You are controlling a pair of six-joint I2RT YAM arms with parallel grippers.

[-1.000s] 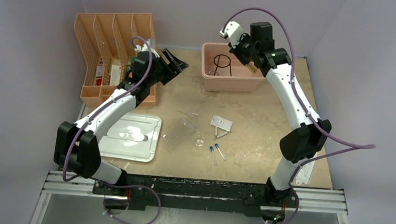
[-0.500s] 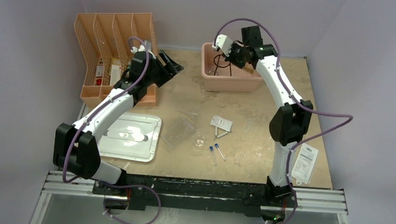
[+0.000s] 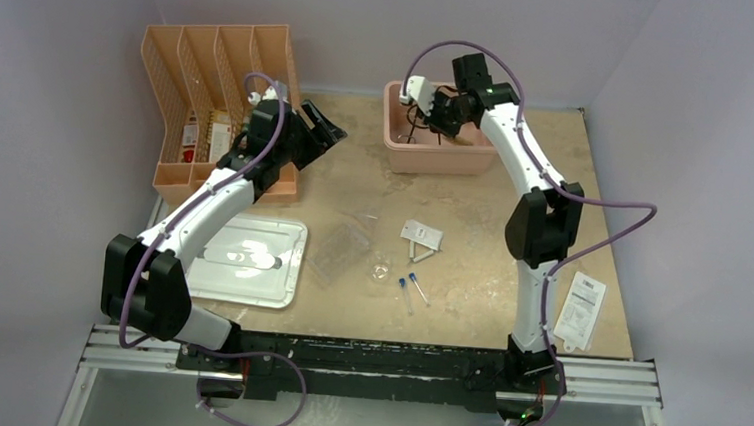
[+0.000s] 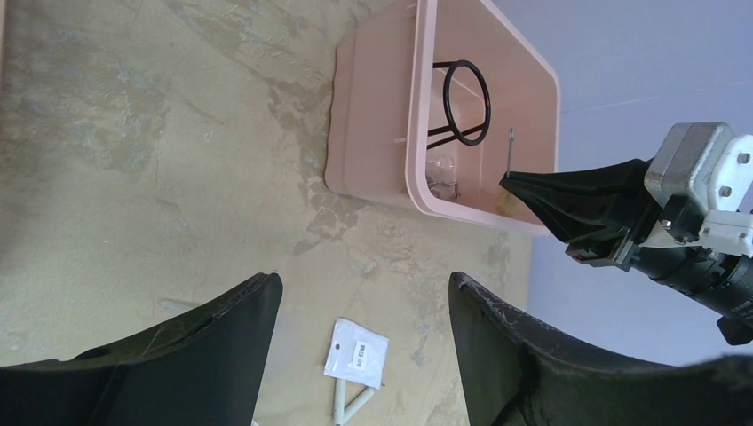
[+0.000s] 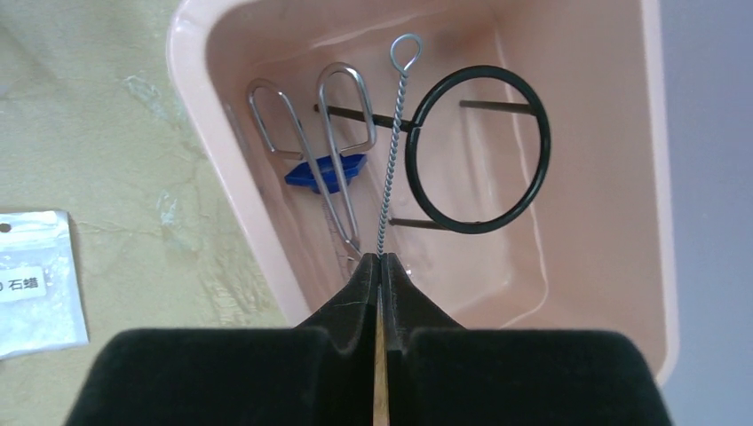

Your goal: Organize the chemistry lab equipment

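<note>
my right pincer (image 5: 380,264) is closed tight on the twisted wire stem of the test-tube brush (image 5: 395,142), and i hold it over the pink bin (image 5: 604,177) at the far side of the worktop (image 3: 493,221). the looped end of the stem points away from me, down into the bin. in there the black wire ring tripod (image 5: 545,146) stands upright. the metal tongs (image 5: 306,146) lie next to it, across the blue foot of the blue-based clear cylinder (image 5: 324,171).

my left pincer (image 4: 364,280) has its fingers spread wide with nothing between them, up off the worktop just beside the peach file rack (image 3: 212,71).

in the middle of the worktop lie the clear plastic tray (image 3: 338,252), the tiny glass dish (image 3: 380,269) just beside it, and two blue-capped clear vials (image 3: 408,287) near the dish. a small white packet (image 3: 422,234) sits a little beyond them. the flat white lid (image 3: 249,259) lies to the left of the tray.
</note>
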